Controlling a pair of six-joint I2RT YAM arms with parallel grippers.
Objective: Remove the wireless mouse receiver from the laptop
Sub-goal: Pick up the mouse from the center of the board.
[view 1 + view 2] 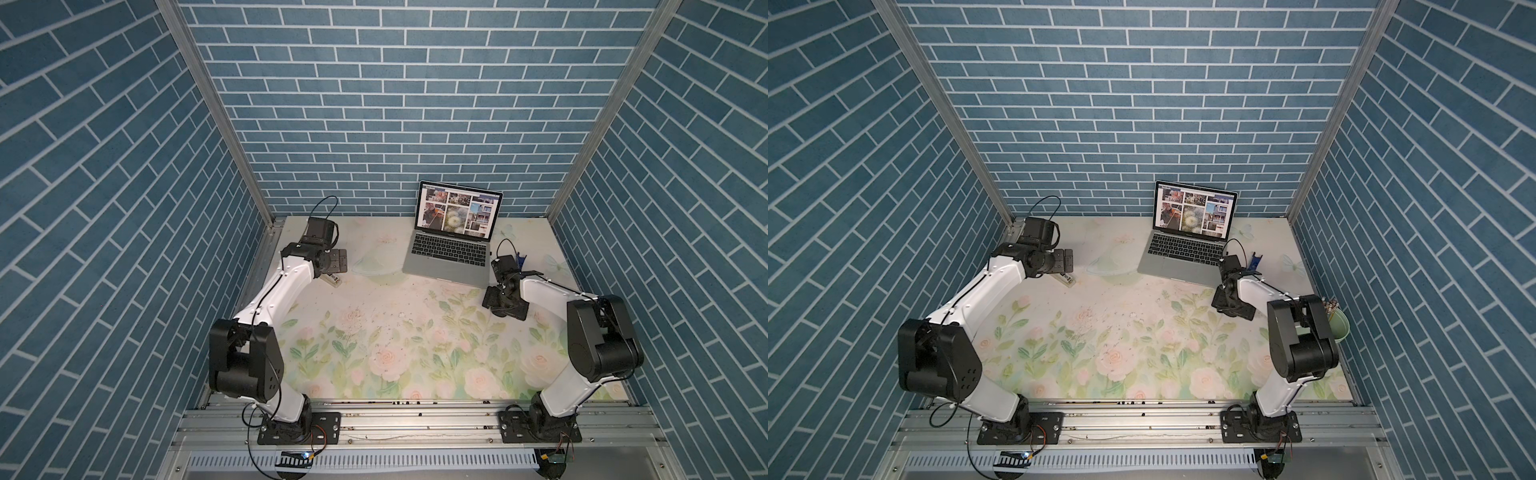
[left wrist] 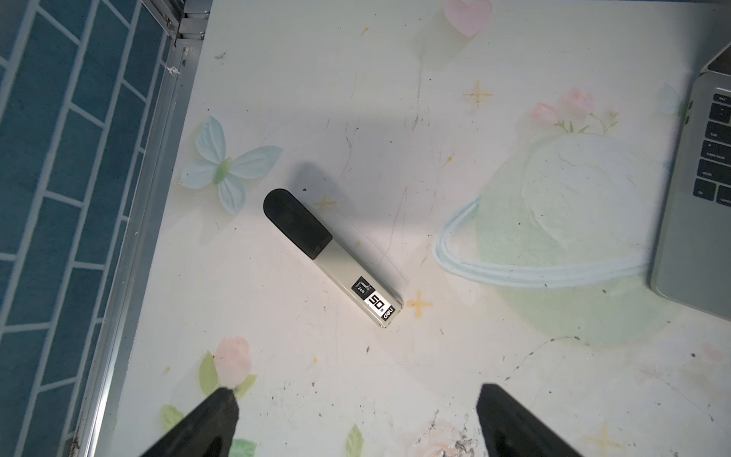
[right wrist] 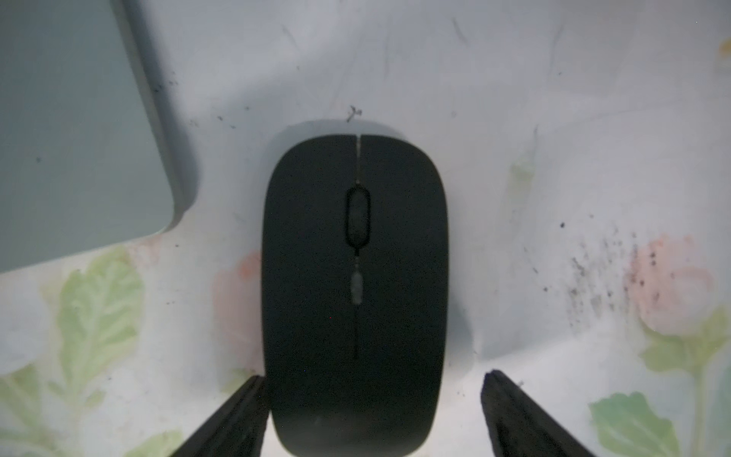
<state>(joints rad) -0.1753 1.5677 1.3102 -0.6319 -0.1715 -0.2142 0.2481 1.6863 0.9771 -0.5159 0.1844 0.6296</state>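
Observation:
The silver-grey laptop stands open at the back of the table, its screen showing a grid of photos; it is also in the other top view. One corner of the laptop shows in the right wrist view. I cannot make out the wireless mouse receiver in any view. My right gripper hangs open just off the laptop's front right corner. It straddles a black oval mouse, with one finger beside the mouse's flank and the other well apart. My left gripper is open and holds nothing.
A slim pale case with a black cap lies on the table under the left gripper. A small blue plastic piece stands to the right of the laptop. A green cup of pencils sits by the right wall.

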